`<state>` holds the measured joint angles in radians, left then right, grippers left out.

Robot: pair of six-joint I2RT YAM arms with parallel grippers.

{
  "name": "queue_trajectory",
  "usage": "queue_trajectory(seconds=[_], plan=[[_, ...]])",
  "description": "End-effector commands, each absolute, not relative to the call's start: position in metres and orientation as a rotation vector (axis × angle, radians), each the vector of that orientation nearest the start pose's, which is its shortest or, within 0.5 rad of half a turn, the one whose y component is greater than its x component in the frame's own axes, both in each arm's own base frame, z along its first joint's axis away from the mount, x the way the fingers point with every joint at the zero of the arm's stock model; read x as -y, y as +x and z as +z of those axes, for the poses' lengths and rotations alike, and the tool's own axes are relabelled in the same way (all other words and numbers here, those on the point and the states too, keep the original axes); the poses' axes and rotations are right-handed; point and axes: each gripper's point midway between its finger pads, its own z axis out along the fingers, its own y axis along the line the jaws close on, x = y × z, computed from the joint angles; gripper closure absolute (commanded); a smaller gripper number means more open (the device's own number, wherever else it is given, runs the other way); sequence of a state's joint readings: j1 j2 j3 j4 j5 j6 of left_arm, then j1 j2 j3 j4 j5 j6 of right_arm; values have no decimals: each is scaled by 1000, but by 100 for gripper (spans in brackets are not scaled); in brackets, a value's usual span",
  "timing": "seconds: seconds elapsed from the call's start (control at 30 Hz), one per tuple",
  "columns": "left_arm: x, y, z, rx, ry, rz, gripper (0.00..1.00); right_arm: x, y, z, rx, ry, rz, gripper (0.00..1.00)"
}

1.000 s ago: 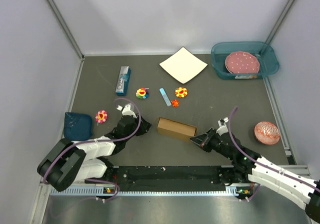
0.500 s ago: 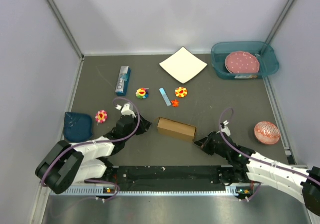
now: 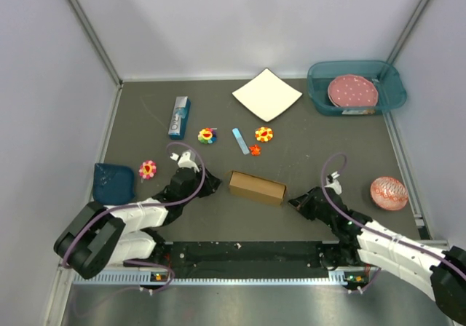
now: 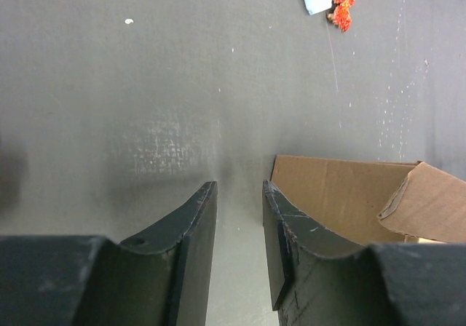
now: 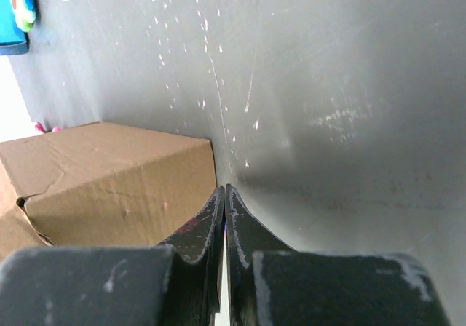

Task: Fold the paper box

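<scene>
Likely at final tucking, with the paper box [image 3: 256,186] lying at the centre of the table [image 3: 328,144], left gripper [image 3: 211,185] part-open and empty at its 9 o'clock end, right gripper [image 3: 293,203] clenched on nothing by its 4 o'clock corner; next, pressing the raised flap [image 4: 426,202] home

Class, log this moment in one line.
brown cardboard paper box: formed, not gripped | left claw: open, empty | right claw: shut, at box corner

No text, brand or number could be read anywhere. The small blue carton [image 3: 179,117], at the upper left of the top view, bore a pale printed patch, too small to make out.
</scene>
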<state>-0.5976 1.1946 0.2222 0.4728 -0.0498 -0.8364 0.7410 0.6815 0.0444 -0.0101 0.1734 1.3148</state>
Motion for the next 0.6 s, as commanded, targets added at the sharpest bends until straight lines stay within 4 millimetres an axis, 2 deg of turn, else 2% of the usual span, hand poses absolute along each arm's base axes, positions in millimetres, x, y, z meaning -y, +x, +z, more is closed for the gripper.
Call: queue_trajectory(seconds=[0.0, 0.23, 0.57], plan=[[209, 257, 59, -2106, -270, -884, 63, -180, 186, 34, -2192, 721, 968, 100], [219, 252, 61, -2103, -248, -963, 64, -193, 197, 37, -2205, 693, 974, 100], [227, 243, 69, -2064, -204, -1016, 64, -188, 213, 37, -2190, 701, 941, 100]])
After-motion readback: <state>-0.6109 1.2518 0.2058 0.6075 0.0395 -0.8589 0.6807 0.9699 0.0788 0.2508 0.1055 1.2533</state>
